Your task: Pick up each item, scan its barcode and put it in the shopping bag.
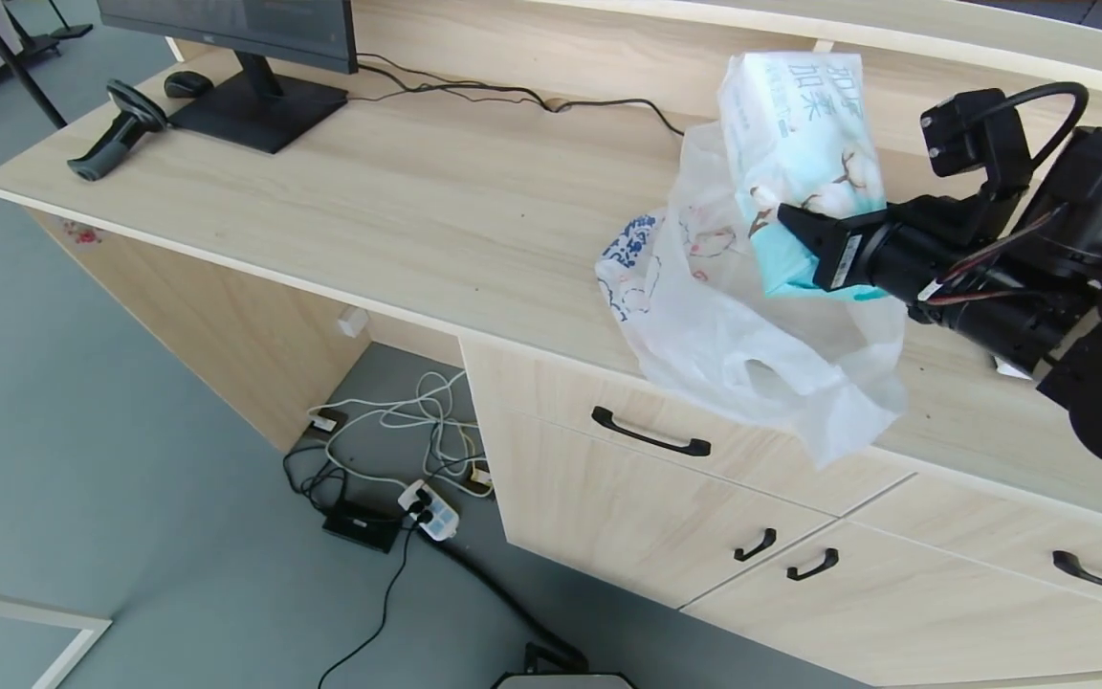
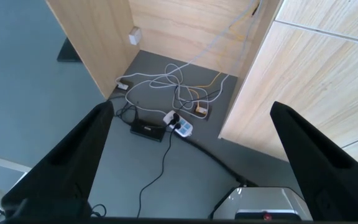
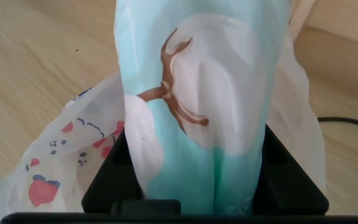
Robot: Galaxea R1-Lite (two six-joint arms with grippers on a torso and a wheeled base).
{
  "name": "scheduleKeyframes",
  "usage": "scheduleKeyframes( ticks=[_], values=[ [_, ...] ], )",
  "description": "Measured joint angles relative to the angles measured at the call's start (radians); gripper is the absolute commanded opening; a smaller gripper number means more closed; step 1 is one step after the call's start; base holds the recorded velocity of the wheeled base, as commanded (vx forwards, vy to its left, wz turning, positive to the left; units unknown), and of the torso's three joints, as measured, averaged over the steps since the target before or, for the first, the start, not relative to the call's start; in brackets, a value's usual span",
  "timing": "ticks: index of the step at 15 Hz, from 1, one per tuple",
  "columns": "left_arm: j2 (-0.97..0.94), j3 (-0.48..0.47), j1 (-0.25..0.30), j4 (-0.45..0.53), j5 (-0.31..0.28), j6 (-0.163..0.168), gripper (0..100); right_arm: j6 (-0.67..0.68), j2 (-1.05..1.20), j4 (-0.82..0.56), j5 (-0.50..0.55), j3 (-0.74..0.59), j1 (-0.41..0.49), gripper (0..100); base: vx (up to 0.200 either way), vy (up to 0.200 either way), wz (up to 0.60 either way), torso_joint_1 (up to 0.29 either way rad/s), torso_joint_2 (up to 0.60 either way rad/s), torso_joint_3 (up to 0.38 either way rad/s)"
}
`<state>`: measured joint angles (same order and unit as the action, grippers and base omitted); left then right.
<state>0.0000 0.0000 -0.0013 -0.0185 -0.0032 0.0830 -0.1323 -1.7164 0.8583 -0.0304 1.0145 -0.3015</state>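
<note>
Pinching the lower end of the tissue pack, the right pincer holds it upright over the shopping bag, which lies slumped on the counter just below the pincer. Bagging this item is judged imminent but not done. Whether its barcode was read cannot be told; the scanner lies well apart from the pincer. The left pincer is spread, holding nothing. Bag contents are not discernible.
</note>
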Motion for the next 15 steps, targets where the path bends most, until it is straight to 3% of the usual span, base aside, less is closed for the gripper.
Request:
scheduleKeyframes(
  ticks=[4,5,15],
  values=[
    [0.0,0.0,0.0,-0.001,0.0,0.0,100,-0.01,-0.005,0.054,0.005,-0.119,-0.007,0,0.0,0.0,0.0,0.0,0.0,0.0],
    [0.0,0.0,-0.001,-0.001,0.0,0.0,100,-0.012,-0.008,0.055,0.012,-0.122,-0.008,100,0.0,0.0,0.0,0.0,0.0,0.0],
    [0.0,0.0,0.0,-0.001,0.0,0.0,100,-0.013,0.004,0.081,0.039,-0.17,-0.018,100,0.0,0.0,0.0,0.0,0.0,0.0]
  ],
)
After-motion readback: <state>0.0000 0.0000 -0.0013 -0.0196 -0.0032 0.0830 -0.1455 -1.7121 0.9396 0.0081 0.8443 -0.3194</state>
